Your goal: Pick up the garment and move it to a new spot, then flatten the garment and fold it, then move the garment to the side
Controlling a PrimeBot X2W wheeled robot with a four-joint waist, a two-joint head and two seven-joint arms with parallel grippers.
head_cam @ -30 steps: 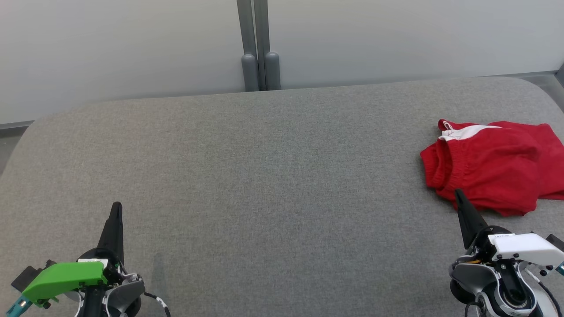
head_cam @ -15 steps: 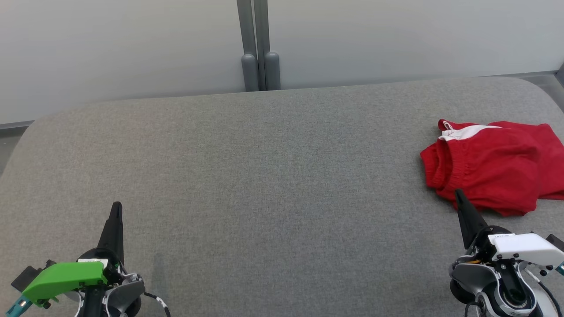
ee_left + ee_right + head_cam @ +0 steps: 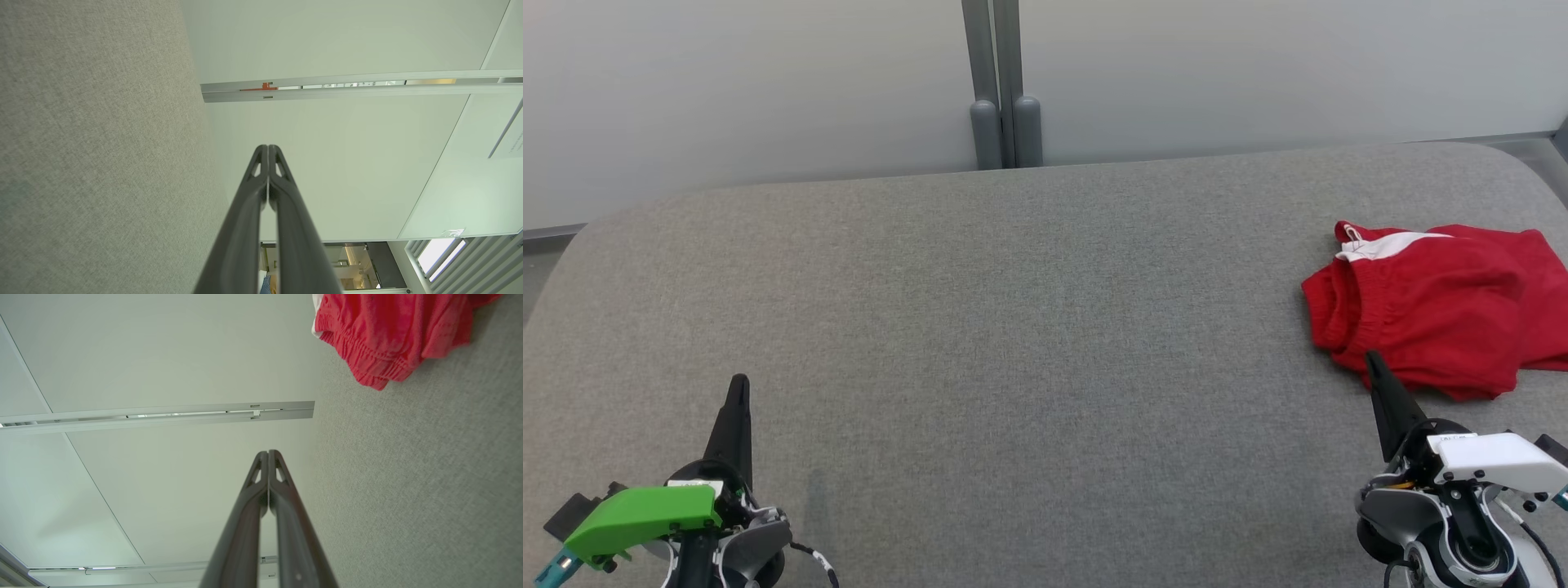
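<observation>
From the head, the red shorts (image 3: 1437,310) lie crumpled on the grey fabric-covered bench (image 3: 1013,327), far over on the robot's right, white trim showing at their far edge. The left pincer (image 3: 738,385) sits at the lower left, well apart from them. The right pincer (image 3: 1370,361) sits at the lower right, its tip just at the shorts' near edge.

Left wrist: the left pincer (image 3: 268,148) is closed to a thin seam, empty, with the bench (image 3: 81,163) alongside.

Right wrist: the right pincer (image 3: 268,453) is likewise pressed together and empty. The red shorts (image 3: 388,330) lie ahead on the bench (image 3: 429,477), elastic waistband nearest.
</observation>
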